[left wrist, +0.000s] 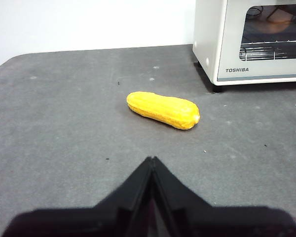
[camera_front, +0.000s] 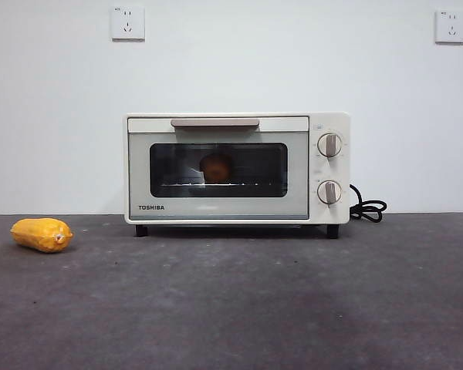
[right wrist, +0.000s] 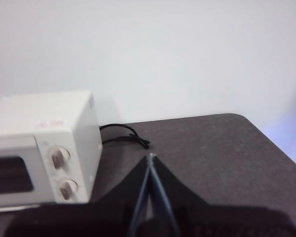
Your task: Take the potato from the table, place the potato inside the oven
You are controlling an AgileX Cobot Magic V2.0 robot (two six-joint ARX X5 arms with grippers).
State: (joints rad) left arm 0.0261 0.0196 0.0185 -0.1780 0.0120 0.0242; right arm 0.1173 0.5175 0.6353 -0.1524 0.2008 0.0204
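The cream-white oven (camera_front: 236,168) stands at the back middle of the dark grey table (camera_front: 239,308) with its glass door closed. Through the glass the orange-brown potato (camera_front: 216,167) rests on the wire rack inside. In the left wrist view the oven (left wrist: 251,39) shows with the potato (left wrist: 278,17) dim behind the glass. My left gripper (left wrist: 152,160) is shut and empty, hovering over the table short of the oven's left side. My right gripper (right wrist: 151,157) is shut and empty, off the oven's (right wrist: 44,143) knob side. Neither arm shows in the front view.
A yellow-orange ridged vegetable (camera_front: 42,234) lies on the table left of the oven, also in the left wrist view (left wrist: 163,109). The oven's black cord (camera_front: 367,207) coils at its right rear (right wrist: 123,134). Two wall sockets sit high on the white wall.
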